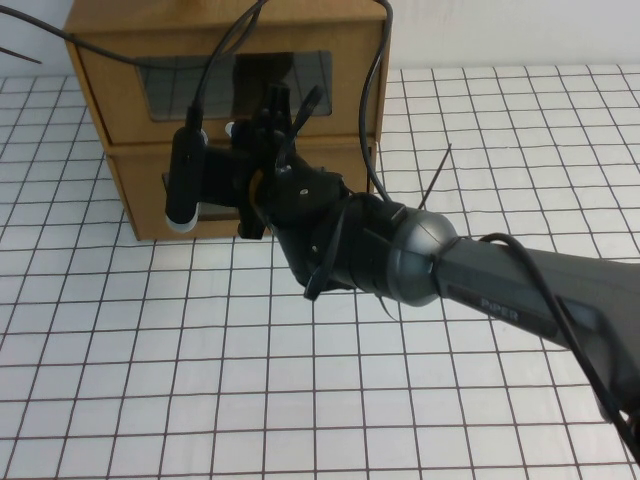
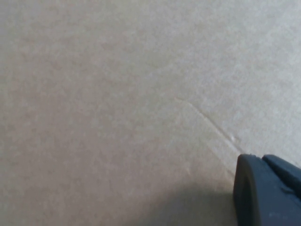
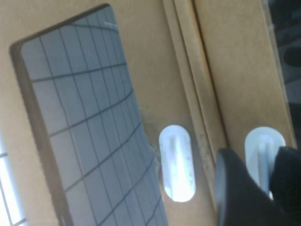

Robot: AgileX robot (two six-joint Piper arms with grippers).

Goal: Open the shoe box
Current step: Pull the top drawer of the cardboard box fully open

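Observation:
The brown cardboard shoe box (image 1: 130,120) stands at the far left of the table, two drawers stacked, a dark window (image 1: 180,85) in the upper one. My right gripper (image 1: 268,120) reaches its front from the right. In the right wrist view two white handles sit either side of the seam between the drawers. The right gripper (image 3: 261,162) is shut on one white handle (image 3: 263,141), a dark finger (image 3: 235,188) on each side. The other handle (image 3: 176,162) is free, beside a window (image 3: 80,122) that reflects the grid. My left gripper (image 2: 265,188) shows only a dark tip against plain cardboard (image 2: 117,94).
The table (image 1: 200,380) carries a white cloth with a dark grid. My right arm (image 1: 520,300) crosses it from the lower right. Black cables (image 1: 375,100) loop over the box front. A wrist camera (image 1: 185,180) hangs left of the gripper.

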